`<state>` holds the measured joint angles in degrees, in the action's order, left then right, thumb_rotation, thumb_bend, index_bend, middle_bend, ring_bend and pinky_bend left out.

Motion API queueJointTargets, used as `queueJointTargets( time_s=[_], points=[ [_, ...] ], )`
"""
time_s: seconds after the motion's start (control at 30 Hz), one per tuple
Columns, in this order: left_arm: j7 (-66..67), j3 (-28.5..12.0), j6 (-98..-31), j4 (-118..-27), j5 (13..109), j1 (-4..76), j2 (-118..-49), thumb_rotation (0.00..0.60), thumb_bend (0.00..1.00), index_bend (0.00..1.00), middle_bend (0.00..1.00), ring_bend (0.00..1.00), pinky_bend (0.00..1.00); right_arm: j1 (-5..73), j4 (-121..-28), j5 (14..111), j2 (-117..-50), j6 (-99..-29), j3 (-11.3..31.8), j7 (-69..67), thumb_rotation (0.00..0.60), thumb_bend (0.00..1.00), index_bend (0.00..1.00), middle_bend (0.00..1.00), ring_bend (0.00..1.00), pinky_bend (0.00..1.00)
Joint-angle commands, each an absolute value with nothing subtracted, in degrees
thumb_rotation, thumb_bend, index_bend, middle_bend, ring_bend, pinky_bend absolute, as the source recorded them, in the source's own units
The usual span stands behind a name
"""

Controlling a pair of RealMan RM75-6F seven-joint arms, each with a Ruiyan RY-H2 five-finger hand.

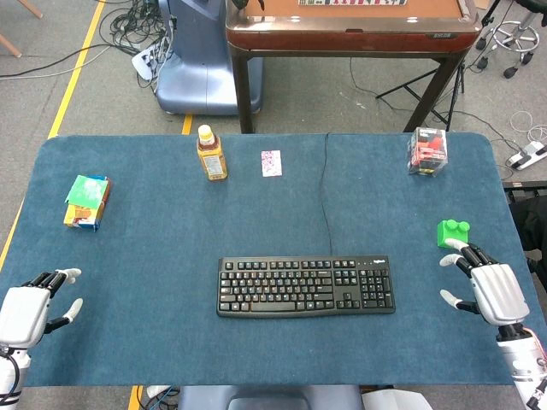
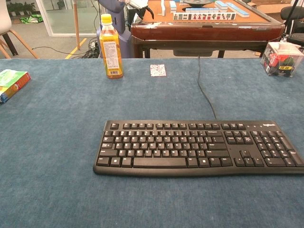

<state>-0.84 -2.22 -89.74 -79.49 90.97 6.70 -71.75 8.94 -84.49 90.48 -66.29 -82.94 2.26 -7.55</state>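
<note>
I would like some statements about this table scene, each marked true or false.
1. The right hand holds the green toy block. False: it lies just beside the block, fingers apart, holding nothing.
2. The black computer keyboard lies between the two hands. True.
3. The orange drink bottle with a yellow cap lies on its side. False: it stands upright.
4. The left hand holds nothing. True.

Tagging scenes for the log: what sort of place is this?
Probably a robot lab or test room. Loose cables lie on a taped floor, a mahjong table stands behind, and a keyboard sits on the blue-covered table between both open hands.
</note>
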Motion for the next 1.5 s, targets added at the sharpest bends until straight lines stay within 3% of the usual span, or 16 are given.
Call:
queueJointTargets(
  time_s=[0.03, 0.13, 0.33, 0.57, 0.67, 0.8, 0.87, 0.97, 1.5],
  points=[
    [-1.0, -2.3, -90.1, -79.5, 91.0, 6.5, -71.7, 0.6, 0.27, 0.34, 0.43, 0.42, 0.62, 8.9, -85.2, 89.5, -66.6, -82.5, 2.6, -6.4, 0.6, 0.13, 0.41, 0.22, 0.2, 0.49],
    [-0.8, -2.2, -90.5, -79.6, 91.3, 6.4, -71.6, 0.6, 0.27, 0.34, 0.43, 0.42, 0.62, 9.1, -85.3, 89.0, -66.7, -82.0, 2.8, -5.5, 0.6, 0.14, 0.41, 0.22, 0.2, 0.49],
    [1.3, -2.1, -89.0, -80.0, 90.3, 6.6, -71.8, 0.6, 0.28, 0.33, 0.41, 0.42, 0.62, 10.0, -84.1, 90.5, -68.5, -83.8, 3.9, -5.9, 0.6, 0.3, 0.41, 0.28, 0.25, 0.51],
    [3.4, -1.7, -88.8, -80.0, 90.0, 6.2, -72.2, 0.6, 0.28, 0.33, 0.4, 0.42, 0.62, 13.8, -86.7, 92.4, -68.4, -81.4, 5.5, 0.7, 0.6, 0.44, 0.41, 0.49, 0.54, 0.87],
    [5.0, -1.6, -88.2, -80.8, 89.4, 6.2, -72.2, 0.6, 0.29, 0.34, 0.4, 0.42, 0.62, 16.1, -89.5, 93.6, -67.8, -78.7, 5.8, 6.3, 0.6, 0.5, 0.41, 0.66, 0.69, 0.99],
    [5.6, -1.6, -87.3, -81.3, 88.9, 6.3, -72.0, 0.6, 0.3, 0.34, 0.4, 0.42, 0.62, 19.5, -93.2, 93.9, -67.1, -73.1, 5.7, 13.3, 0.6, 0.6, 0.33, 0.89, 0.9, 1.0],
    [5.4, -1.5, -87.1, -81.3, 88.8, 6.3, -71.9, 0.6, 0.3, 0.35, 0.4, 0.42, 0.62, 21.4, -94.7, 93.8, -66.8, -69.9, 5.7, 15.6, 0.6, 0.65, 0.33, 0.93, 0.94, 1.0],
    [5.5, -1.6, -86.8, -81.1, 88.6, 6.4, -72.0, 0.6, 0.31, 0.35, 0.4, 0.42, 0.62, 23.9, -95.8, 93.9, -66.9, -66.3, 5.8, 18.0, 0.6, 0.71, 0.33, 0.96, 0.97, 1.0],
    [3.9, -2.5, -84.6, -78.1, 86.1, 6.9, -73.1, 0.6, 0.32, 0.42, 0.4, 0.42, 0.48, 32.5, -95.6, 99.5, -70.1, -56.1, 2.7, 25.1, 0.6, 0.78, 0.33, 0.96, 0.97, 1.0]
  ],
)
